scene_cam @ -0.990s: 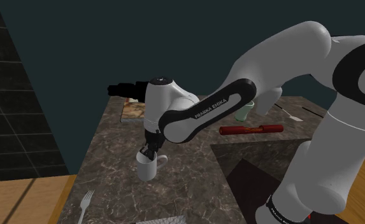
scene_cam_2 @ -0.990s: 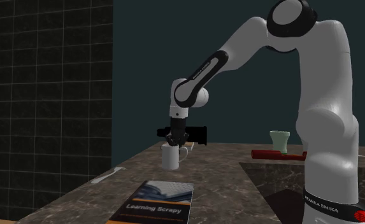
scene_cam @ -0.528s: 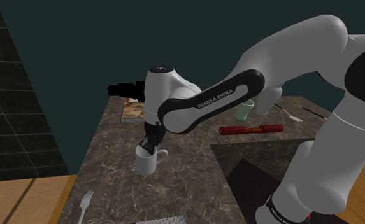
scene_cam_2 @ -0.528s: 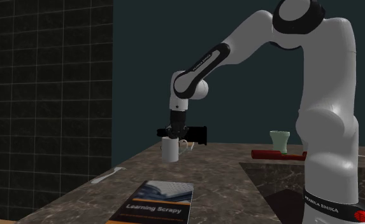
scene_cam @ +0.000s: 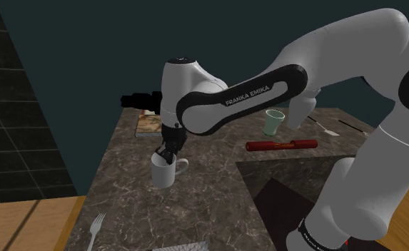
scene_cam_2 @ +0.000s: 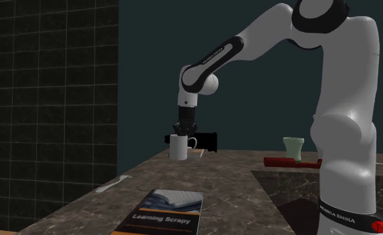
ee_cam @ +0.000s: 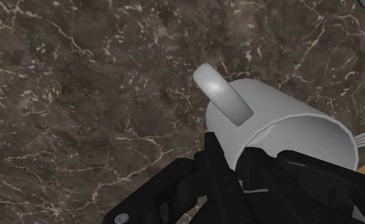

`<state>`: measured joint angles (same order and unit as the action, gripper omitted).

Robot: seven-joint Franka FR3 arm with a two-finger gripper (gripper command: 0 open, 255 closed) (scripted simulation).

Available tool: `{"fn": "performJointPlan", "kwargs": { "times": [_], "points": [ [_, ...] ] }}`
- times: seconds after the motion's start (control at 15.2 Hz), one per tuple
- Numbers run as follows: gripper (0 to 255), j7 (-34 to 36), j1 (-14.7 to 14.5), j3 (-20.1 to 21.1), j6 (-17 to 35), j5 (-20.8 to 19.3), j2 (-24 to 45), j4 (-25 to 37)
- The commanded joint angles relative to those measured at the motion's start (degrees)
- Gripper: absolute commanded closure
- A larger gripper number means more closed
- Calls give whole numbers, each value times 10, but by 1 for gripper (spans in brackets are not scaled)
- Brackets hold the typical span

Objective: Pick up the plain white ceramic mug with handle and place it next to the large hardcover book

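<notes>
1. Black and closed tight, my gripper [ee_cam: 237, 163] is clamped on the white mug [ee_cam: 283, 121]. One finger is inside the rim and one outside, just beside the handle [ee_cam: 224, 95].
2. The mug [scene_cam: 165, 173] hangs under my hand above the dark marble counter [scene_cam: 210, 178], and I judge it to be clear of the surface. The book [scene_cam: 150, 125] lies toward the far end in the shoulder view, apart from the mug.
3. Slipping is the main risk. I pinch only a thin wall, off-centre, so a quick swing could twist the mug in my grip or drop it.
4. Placement is the second risk. If I come down too close, the base or handle could land on the book's cover [scene_cam_2: 163, 210] and leave the mug tipped.
5. The book sits close to the counter's edge on the shoulder view's left, so the safer spot is on its inward side.
6. Open marble lies between the mug and the book. The green cup [scene_cam: 273, 123] and red cylinder [scene_cam: 281, 145] are well apart toward the shoulder view's right, and the fork [scene_cam: 97, 229] lies near the front edge.
</notes>
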<state>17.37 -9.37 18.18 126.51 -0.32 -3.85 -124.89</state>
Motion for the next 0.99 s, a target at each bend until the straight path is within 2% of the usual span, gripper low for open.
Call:
{"fn": "performJointPlan", "kwargs": {
  "times": [0.0, 0.92],
  "points": [
    [255, -2, 0, 0, -16, 3, -7, 9],
    [255, -11, 1, -5, -123, 13, -36, 88]
  ]
}}
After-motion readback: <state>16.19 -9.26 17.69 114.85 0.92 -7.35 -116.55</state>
